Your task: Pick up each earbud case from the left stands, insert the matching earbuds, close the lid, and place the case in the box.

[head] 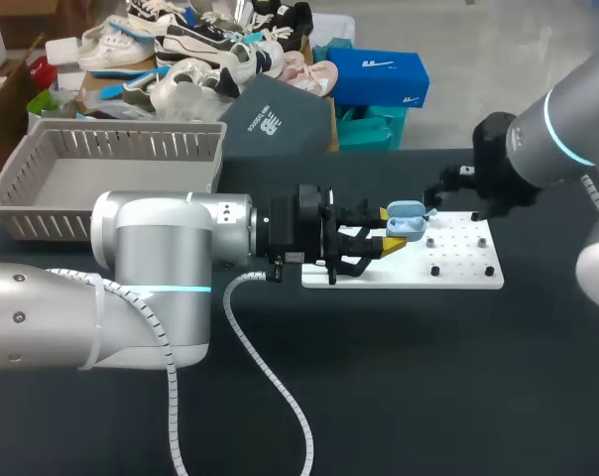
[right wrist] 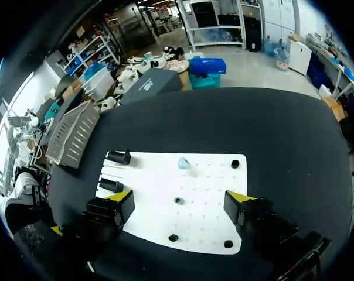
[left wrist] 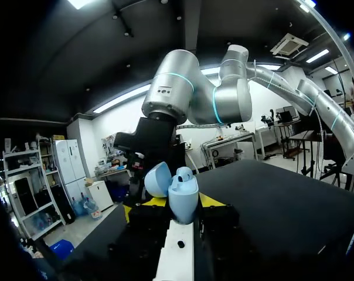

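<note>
The left gripper (head: 391, 227) is being shown plainly in the head view from the side. In the left wrist view only slivers of its yellow tips are showing on either side of the earbud case (left wrist: 183, 202). The fingers are being pressed against the case from both sides, so it is being gripped between them, over about the middle of the white board (head: 465, 260). The case is pale blue, rounded and smooth, and its lid (left wrist: 156, 178) is being kept swung back on the hinge. A small pale blue earbud (left wrist: 185, 174) is sitting at the mouth of the case; how deeply it is seated cannot be told. The right gripper (right wrist: 181, 199) is being held spread wide with nothing in it, hanging over the board. In the head view it is mostly being lost against the dark of its own arm, just beyond the case. A tiny bluish piece (right wrist: 184, 163) is lying on the board ahead of it, too small to be identified. Black stands (right wrist: 119, 157) are standing near the board's edge. The grey slatted box (head: 131, 144) is resting on the table (head: 399, 397), well apart from the case.
</note>
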`<state>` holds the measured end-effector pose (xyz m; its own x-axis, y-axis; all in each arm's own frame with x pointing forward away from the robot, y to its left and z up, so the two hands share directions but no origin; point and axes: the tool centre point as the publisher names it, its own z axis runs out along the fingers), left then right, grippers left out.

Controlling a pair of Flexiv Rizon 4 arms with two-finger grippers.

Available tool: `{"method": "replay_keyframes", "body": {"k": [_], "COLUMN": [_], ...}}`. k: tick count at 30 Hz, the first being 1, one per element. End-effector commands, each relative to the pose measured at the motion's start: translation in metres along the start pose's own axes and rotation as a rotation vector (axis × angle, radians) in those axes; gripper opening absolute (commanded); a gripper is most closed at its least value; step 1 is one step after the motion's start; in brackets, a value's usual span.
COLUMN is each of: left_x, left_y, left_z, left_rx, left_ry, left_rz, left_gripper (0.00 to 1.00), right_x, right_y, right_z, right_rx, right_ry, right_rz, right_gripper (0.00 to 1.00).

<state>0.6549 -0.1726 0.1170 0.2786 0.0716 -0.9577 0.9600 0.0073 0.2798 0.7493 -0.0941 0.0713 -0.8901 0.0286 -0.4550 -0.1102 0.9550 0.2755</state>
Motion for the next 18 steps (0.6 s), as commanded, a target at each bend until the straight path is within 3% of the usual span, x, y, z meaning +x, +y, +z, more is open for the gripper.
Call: {"method": "replay_keyframes", "body": {"k": [1,8,12,18], "left_x": [0.001,0.001,0.001,0.001], "left_y": [-0.001,-0.001,-0.001,-0.001], "left_z": [0.0,0.0,0.0,0.0], "left_rx": [-0.003,-0.003,-0.003,-0.003], "left_ry": [-0.002,-0.002,-0.002,-0.002], "left_rz": [0.001,0.001,0.001,0.001], "left_gripper": [0.0,0.0,0.0,0.0], "right_x": [-0.001,0.001,-0.001,-0.007], "right_y": [0.003,0.003,0.001,0.004], "right_z": [0.011,0.023,0.031,0.039], "right_rx": [-0.002,0.014,0.002,0.008], "right_ry": [0.024,0.038,0.048,0.063], "right_rz": [0.01,0.038,0.063,0.108], "right_gripper": [1.0,1.0,0.87,0.82]}}
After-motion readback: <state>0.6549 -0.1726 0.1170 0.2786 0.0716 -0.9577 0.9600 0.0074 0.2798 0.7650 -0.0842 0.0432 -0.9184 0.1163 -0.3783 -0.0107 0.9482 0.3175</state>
